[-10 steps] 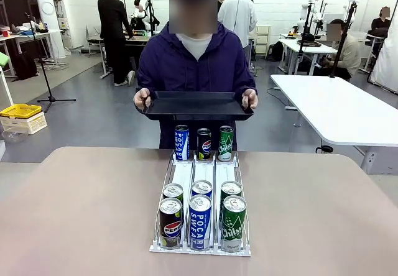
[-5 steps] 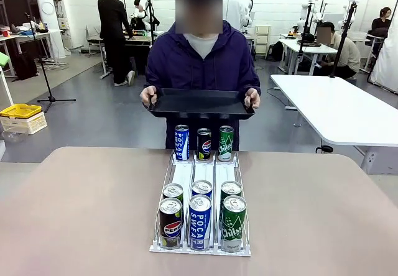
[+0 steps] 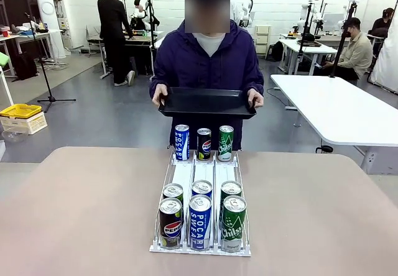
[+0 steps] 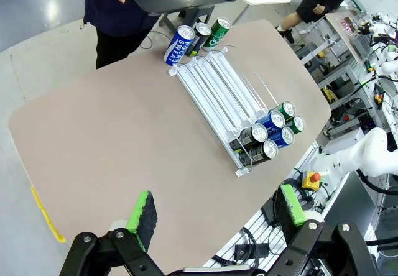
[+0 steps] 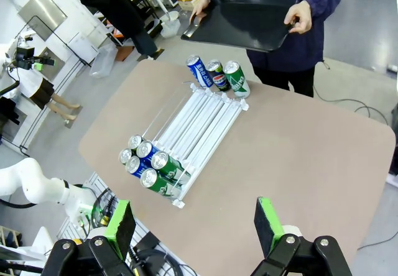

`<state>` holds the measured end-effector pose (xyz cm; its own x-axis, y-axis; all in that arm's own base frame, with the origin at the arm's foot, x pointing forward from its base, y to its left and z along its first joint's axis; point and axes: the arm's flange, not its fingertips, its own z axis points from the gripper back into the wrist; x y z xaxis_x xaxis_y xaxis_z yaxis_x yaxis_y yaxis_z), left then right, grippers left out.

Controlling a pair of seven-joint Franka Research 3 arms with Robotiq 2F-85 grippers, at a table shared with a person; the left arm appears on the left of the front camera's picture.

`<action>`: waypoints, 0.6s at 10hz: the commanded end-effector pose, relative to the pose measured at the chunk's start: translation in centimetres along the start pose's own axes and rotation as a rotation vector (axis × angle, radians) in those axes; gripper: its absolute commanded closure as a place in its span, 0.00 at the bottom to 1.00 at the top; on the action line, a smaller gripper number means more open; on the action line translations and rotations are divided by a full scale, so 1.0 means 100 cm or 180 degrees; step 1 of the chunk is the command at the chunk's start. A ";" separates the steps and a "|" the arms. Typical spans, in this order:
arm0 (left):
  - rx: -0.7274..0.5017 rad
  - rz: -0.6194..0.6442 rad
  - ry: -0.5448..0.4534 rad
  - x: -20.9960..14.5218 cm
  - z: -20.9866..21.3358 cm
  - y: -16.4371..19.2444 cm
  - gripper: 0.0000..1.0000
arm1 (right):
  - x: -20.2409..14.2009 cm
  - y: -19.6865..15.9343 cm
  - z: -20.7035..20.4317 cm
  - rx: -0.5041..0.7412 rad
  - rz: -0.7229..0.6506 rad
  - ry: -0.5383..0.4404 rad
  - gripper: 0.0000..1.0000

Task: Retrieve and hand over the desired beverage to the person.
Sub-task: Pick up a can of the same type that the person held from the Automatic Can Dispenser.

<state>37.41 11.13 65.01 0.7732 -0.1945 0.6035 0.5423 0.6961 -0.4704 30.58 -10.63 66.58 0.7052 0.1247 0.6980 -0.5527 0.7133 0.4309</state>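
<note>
A white rack (image 3: 186, 173) on the table holds beverage cans. At its near end stand a black Pepsi can (image 3: 170, 220), a blue Pocari Sweat can (image 3: 200, 221) and a green can (image 3: 234, 221), each with another can behind it. Three more cans (image 3: 204, 143) stand at the far end. Nothing shows which beverage is desired. The person (image 3: 208, 58) stands behind the table holding a black tray (image 3: 207, 104) in both hands. My left gripper (image 4: 216, 209) is open high above the table with the rack (image 4: 217, 86) far below. My right gripper (image 5: 194, 225) is open too, well above the rack (image 5: 199, 117).
The beige table (image 3: 81, 214) is bare on both sides of the rack. A white table (image 3: 336, 108) stands at the right behind. Other people work at desks in the background. A yellow crate (image 3: 20, 111) sits on the floor at left.
The person has stepped a little to the right, carrying the black tray along. The cans and rack have not moved.
</note>
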 end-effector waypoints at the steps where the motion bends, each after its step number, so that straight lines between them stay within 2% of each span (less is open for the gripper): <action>1: -0.0048 -0.0029 -0.0024 0.001 0.001 0.000 0.00 | 0.002 -0.001 -0.001 0.0091 0.0034 -0.0042 0.00; 6: -0.0048 -0.0029 -0.0024 0.001 0.001 0.000 0.00 | 0.002 -0.001 -0.001 0.0091 0.0034 -0.0042 0.00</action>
<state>37.41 11.13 65.01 0.7733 -0.1946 0.6035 0.5423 0.6961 -0.4704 30.59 -10.63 66.57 0.7052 0.1251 0.6979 -0.5529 0.7133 0.4308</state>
